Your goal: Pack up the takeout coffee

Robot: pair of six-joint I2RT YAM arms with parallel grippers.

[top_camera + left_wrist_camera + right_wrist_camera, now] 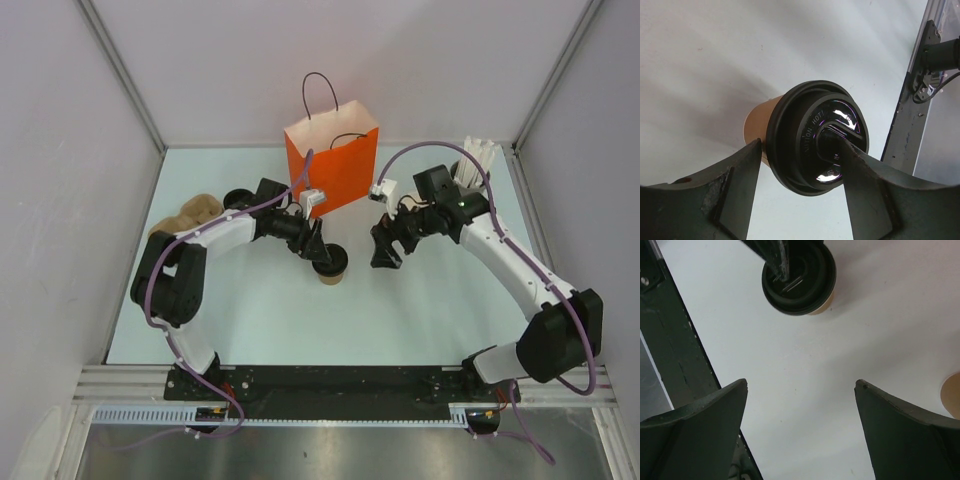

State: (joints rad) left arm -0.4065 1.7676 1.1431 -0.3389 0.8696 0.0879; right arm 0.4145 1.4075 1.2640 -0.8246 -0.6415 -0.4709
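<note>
The tan paper cup (331, 276) stands upright mid-table with the black lid (329, 265) on it. My left gripper (322, 252) hangs right over it, jaws apart. In the left wrist view one fingertip (845, 150) lies over the lid's (805, 140) middle and the other sits just outside its rim, beside the cup wall (757, 122). My right gripper (383, 255) is open and empty, a short way right of the cup. The right wrist view shows the lidded cup (799, 280) ahead of its open gripper (801, 382).
An orange paper bag (335, 165) with dark handles stands open behind the cup. A tan cup carrier lies at the left, with a black round thing (238, 198) next to it. A holder of white sticks (478, 160) is at the back right.
</note>
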